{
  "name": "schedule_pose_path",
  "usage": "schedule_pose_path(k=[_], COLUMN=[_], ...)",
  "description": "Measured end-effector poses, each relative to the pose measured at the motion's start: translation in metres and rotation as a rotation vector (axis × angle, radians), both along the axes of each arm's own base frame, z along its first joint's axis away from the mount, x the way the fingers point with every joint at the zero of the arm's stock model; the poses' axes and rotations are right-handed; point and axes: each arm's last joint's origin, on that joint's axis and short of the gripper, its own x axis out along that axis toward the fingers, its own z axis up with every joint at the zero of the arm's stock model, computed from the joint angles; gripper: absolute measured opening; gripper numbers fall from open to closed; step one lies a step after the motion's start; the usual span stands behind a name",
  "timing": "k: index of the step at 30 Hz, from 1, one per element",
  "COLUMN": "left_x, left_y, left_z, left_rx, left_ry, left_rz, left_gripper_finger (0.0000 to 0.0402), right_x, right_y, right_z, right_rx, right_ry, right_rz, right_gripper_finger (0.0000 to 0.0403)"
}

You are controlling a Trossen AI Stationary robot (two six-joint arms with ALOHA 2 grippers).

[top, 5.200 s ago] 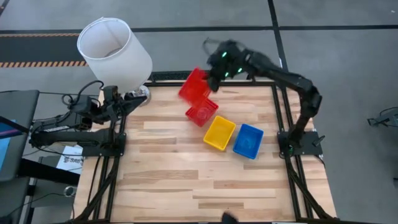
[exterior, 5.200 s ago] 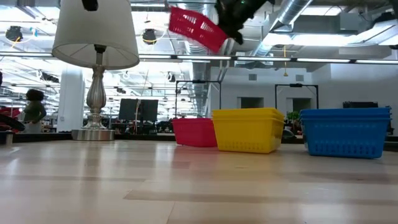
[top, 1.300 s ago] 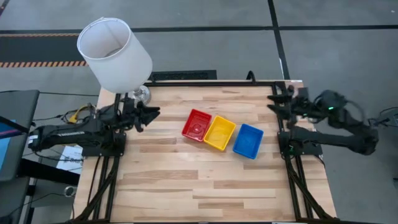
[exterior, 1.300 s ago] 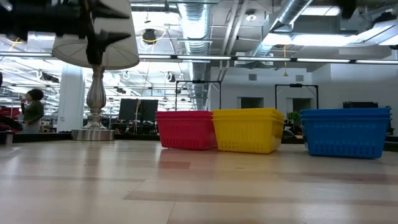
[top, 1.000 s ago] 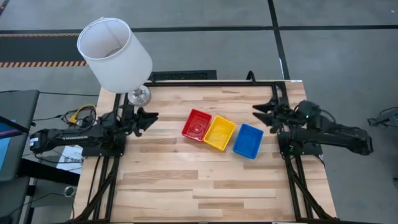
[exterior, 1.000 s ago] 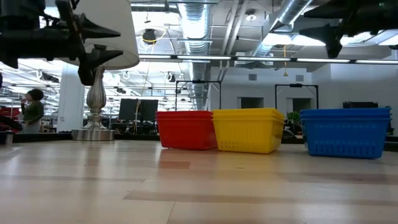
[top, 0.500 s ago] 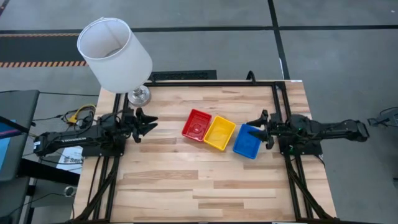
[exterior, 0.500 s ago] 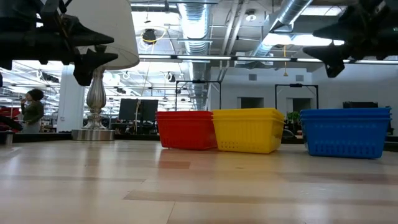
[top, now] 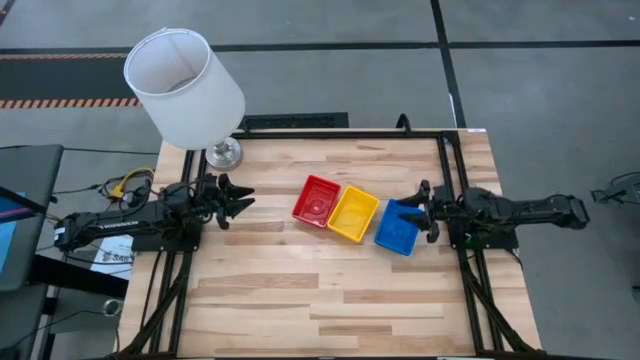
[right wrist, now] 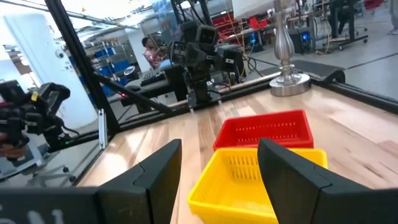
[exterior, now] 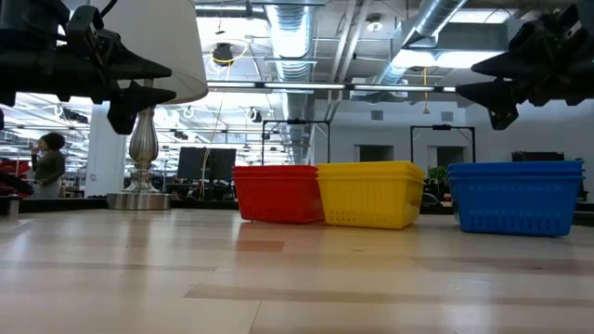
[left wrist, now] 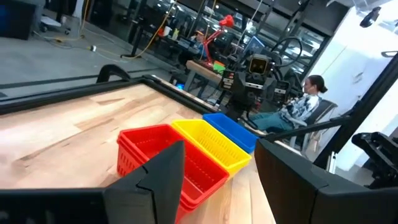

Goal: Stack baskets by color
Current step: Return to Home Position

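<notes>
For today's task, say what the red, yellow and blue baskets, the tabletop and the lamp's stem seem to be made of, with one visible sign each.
The red baskets, yellow baskets and blue baskets look like glossy plastic: uniform bright colour, moulded mesh walls. The tabletop seems sealed wood: jointed pale strips with grain, soft sheen. The lamp's stem is probably polished metal: silvery, reflective.

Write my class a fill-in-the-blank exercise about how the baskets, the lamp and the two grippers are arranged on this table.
1. Between the red baskets and the blue baskets stands a stack coloured ___.
2. The left gripper and the right gripper are both ___, holding nothing.
3. The lamp stands on the ___ arm's side of the table.
Missing words: yellow; open; left.
</notes>
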Motion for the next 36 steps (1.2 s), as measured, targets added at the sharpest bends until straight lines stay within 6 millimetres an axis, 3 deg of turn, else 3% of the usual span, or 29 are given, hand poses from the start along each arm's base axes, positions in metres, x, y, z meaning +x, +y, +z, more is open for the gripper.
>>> schedule_pose_path(k=[26, 36], left_x=[-0.001, -0.001], left_y=[0.004, 0.004], left_z=[-0.005, -0.007], left_rx=[-0.010, -0.014], left_ry=[0.050, 0.066], left_rz=[0.127, 0.156], left_gripper_finger=[0.0185, 0.0185], right_x=[-0.002, -0.002], right_y=[0.000, 0.000], right_z=[-0.010, -0.015], right_rx=[-0.026, 0.058], right_ry=[0.055, 0.103], right_rz=[-0.005, -0.004], right_gripper_finger=[0.0233, 0.0233])
